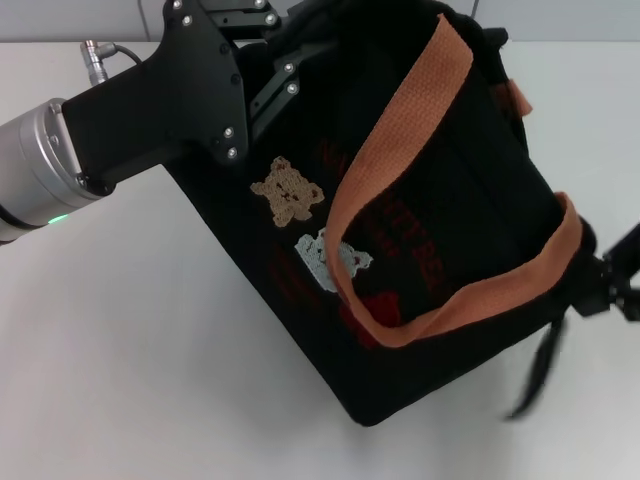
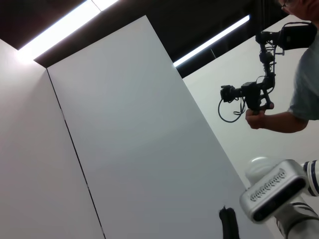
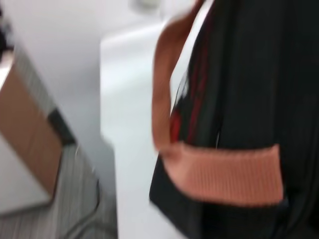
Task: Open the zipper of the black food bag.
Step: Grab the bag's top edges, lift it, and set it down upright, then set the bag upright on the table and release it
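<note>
The black food bag [image 1: 450, 230] is tilted up on one lower corner, its side with the tan bear patch [image 1: 287, 190] and the white bear patch [image 1: 330, 258] facing me. Orange-brown handles [image 1: 400, 130] loop across it. My left gripper [image 1: 300, 60] grips the bag's upper left corner, fingers closed into the fabric. My right gripper [image 1: 610, 280] is at the bag's right end, at the frame's edge, partly cut off. The right wrist view shows the bag [image 3: 249, 74] and a handle band [image 3: 219, 174] close up. The zipper is hidden.
The bag rests on a white table [image 1: 120, 350]. A blurred black strap [image 1: 540, 370] hangs below the bag's right end. The left wrist view points up at wall panels and a person holding a camera rig [image 2: 249, 94].
</note>
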`<state>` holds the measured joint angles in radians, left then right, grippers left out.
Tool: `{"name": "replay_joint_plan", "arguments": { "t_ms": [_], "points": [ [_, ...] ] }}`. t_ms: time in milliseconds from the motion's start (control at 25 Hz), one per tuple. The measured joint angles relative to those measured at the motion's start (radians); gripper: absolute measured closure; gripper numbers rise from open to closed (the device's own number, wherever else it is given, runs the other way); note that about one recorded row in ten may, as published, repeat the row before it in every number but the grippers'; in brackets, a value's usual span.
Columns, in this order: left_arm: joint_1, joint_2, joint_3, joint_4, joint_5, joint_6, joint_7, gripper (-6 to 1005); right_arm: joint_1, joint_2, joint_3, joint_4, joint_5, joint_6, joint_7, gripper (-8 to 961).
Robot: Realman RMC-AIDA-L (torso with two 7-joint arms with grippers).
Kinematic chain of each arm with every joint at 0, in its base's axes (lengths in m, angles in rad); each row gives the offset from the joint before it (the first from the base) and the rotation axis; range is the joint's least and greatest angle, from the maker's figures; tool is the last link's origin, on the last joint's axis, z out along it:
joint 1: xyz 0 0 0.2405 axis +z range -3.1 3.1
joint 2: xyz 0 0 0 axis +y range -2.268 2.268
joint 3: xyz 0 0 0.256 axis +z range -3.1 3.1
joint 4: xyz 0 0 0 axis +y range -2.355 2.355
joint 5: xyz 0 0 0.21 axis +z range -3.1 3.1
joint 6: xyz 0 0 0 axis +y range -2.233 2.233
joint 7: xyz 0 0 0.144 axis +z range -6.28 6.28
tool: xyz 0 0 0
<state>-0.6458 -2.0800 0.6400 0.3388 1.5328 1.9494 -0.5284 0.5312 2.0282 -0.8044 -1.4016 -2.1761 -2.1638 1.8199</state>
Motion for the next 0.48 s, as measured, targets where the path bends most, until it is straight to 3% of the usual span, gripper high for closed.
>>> {"name": "replay_joint_plan", "arguments": {
  "t_ms": [160,280,360,480],
  "points": [
    [0.000,0.000,0.001,0.000,-0.001,0.000,-0.002,856,-0.005,-0.008,0.076,0.006,0.030,-0.006,0.010,844],
    [0.003,0.000,0.001,0.000,-0.001,0.000,0.000,856,-0.018,-0.026,0.107,0.006,0.032,-0.008,0.011,832],
    [0.005,0.000,0.001,0.000,-0.001,0.000,0.000,856,-0.043,-0.048,0.132,0.008,0.016,0.006,-0.018,780],
    [0.005,0.000,0.001,0.000,-0.001,0.000,0.000,857,-0.057,-0.053,0.155,0.009,-0.008,0.018,-0.052,703]
  ]
}}
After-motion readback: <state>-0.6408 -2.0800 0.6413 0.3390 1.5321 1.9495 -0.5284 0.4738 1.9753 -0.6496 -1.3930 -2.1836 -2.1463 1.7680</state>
